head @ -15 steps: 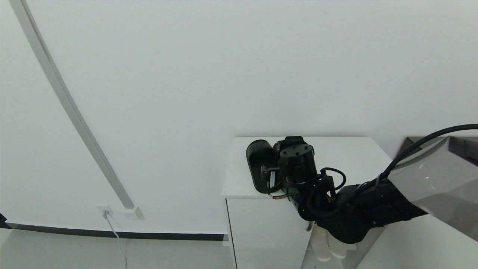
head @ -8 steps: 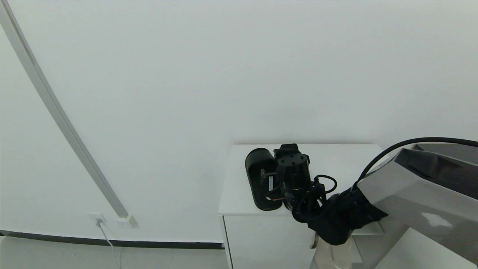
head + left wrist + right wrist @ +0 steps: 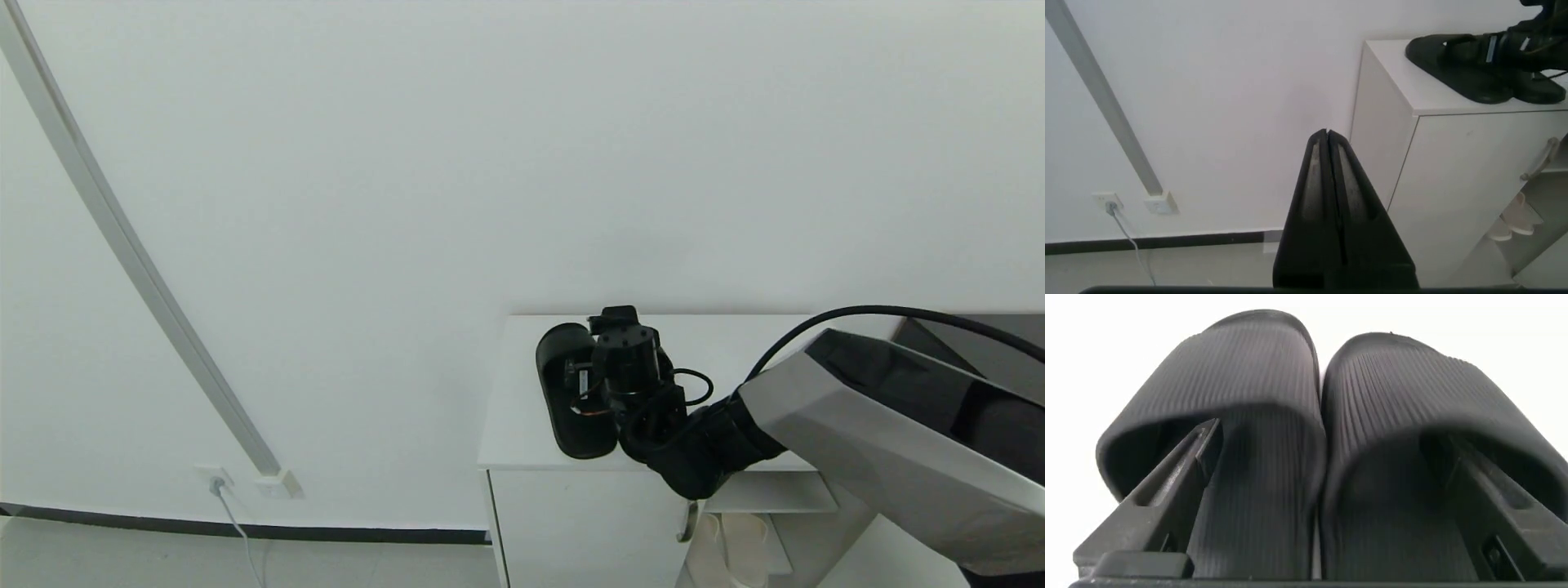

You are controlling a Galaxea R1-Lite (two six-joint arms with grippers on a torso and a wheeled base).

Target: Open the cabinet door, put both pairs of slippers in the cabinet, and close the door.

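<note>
Right gripper (image 3: pixel 1323 437) spread — a finger inside each black slipper (image 3: pixel 1249 392) atop the cabinet (image 3: pixel 514 392); left gripper (image 3: pixel 1327 139) pressed together.

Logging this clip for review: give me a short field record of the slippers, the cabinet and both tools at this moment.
black slippers: side by side on the left part of the cabinet top
pale slippers: inside the cabinet, under a shelf
cabinet: right side open; left panel shut, handle at its edge
right tool: open, fingers inside the black slippers, one in each
left tool: shut, empty, off to the cabinet's left
stage: pale pair stored, black pair on top, door not closed
</note>
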